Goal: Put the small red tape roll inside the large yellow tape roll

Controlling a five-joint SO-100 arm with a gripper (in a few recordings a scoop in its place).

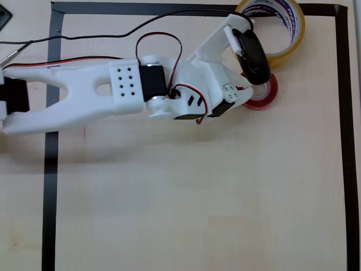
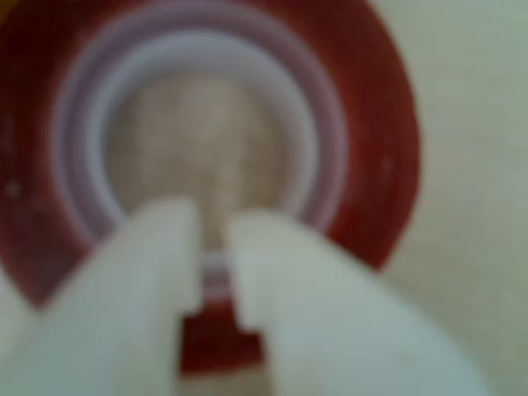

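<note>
Fingers [image 2: 216, 247] shut on nothing at the near wall of the small red tape roll [image 2: 388, 157], by the desk's [image 1: 197, 214] top-right corner; large yellow tape roll [image 1: 293, 34] just beside it. Black tape border [image 1: 342, 113] close; open desk below.

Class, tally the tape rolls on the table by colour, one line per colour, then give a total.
Red tape rolls: 1, the small red tape roll, with the gripper at its rim.
Yellow tape rolls: 1, the large yellow tape roll.
Total: 2.
</note>
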